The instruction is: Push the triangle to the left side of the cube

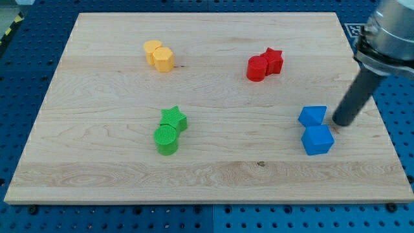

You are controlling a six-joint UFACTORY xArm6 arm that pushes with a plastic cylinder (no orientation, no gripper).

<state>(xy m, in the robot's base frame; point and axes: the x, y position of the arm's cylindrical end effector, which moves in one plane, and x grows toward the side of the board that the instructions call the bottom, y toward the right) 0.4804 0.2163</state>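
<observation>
A blue triangle block (pixel 312 116) lies at the view's right, touching the blue cube (pixel 317 140) just below it. My tip (pixel 339 123) rests on the board just right of the triangle, a small gap apart, and up-right of the cube. The rod slants up to the view's top right.
A red star (pixel 273 60) and red cylinder (pixel 257 68) sit together at upper centre-right. A yellow pair of blocks (pixel 159 55) sits at upper left. A green star (pixel 174 118) and green cylinder (pixel 166 140) sit at lower centre-left. The wooden board's right edge (pixel 381 123) is near my tip.
</observation>
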